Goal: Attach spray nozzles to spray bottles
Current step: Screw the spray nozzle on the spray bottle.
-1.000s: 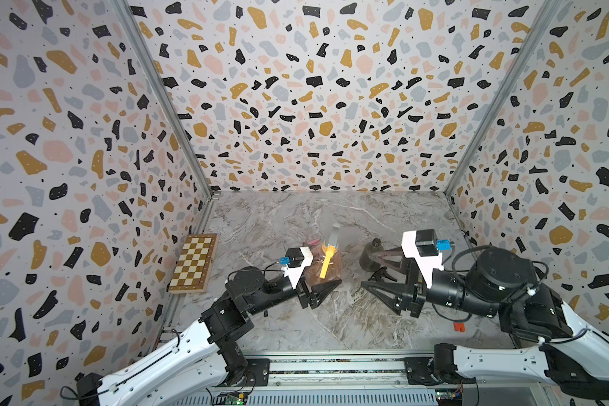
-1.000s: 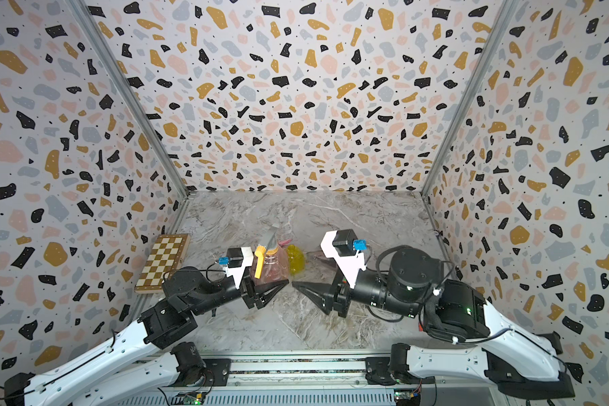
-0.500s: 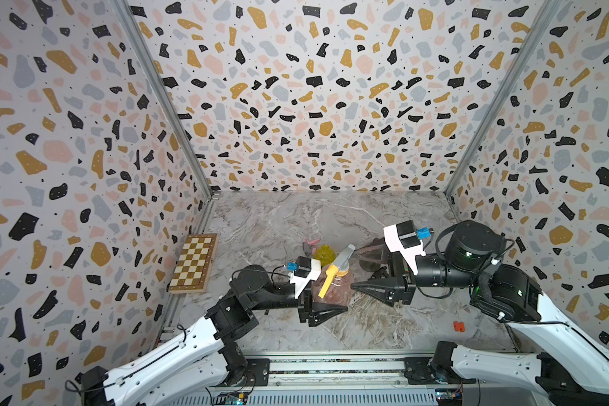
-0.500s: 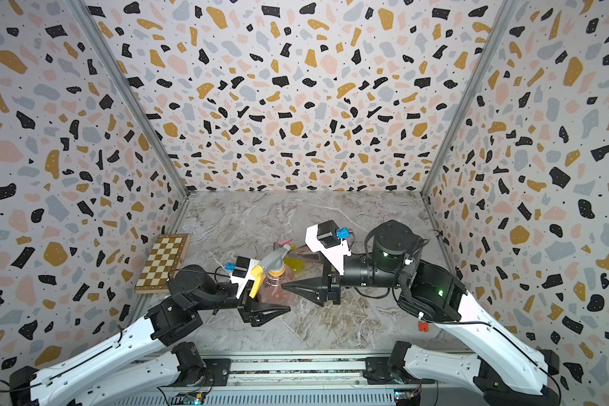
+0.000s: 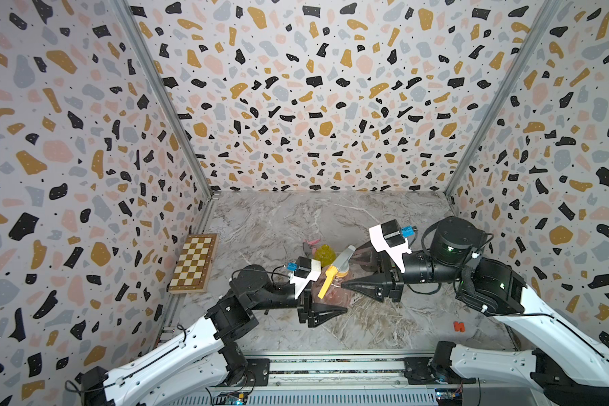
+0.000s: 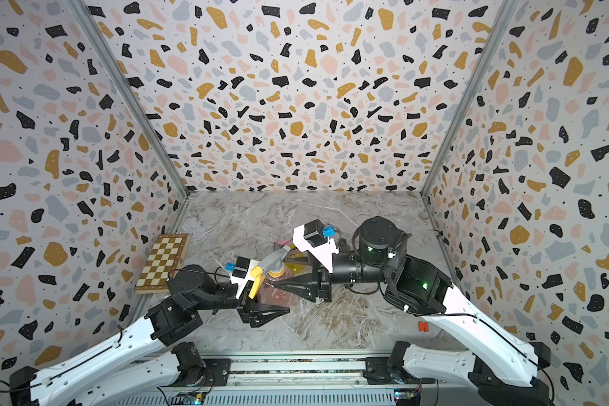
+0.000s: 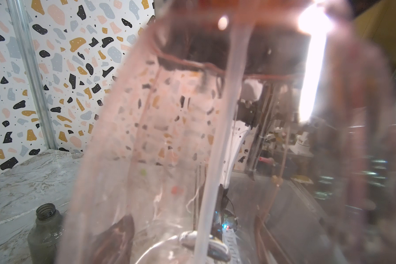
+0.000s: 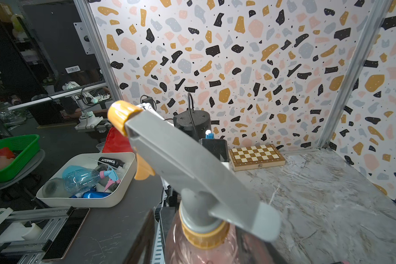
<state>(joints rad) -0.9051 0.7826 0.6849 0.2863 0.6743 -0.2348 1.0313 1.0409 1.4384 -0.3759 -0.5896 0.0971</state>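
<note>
The left arm stretched up from the desk's (image 5: 278,218) front edge, the left gripper (image 5: 338,309) with its jaws pressed onto the pink bottle (image 5: 334,297) near the desk's middle. The grey nozzle (image 8: 192,164) sat on the bottle's neck. The right arm bent in from the right edge, the right gripper (image 5: 348,283) at that neck; whether its jaws pinched could not be told. A chessboard (image 5: 194,263) lay at the left edge of the marbled desk. Terrazzo walls (image 5: 313,105) closed three sides.

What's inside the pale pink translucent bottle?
In the pale pink bottle: the thin dip tube of the grey orange-triggered spray nozzle. Its lower end is blurred.
</note>
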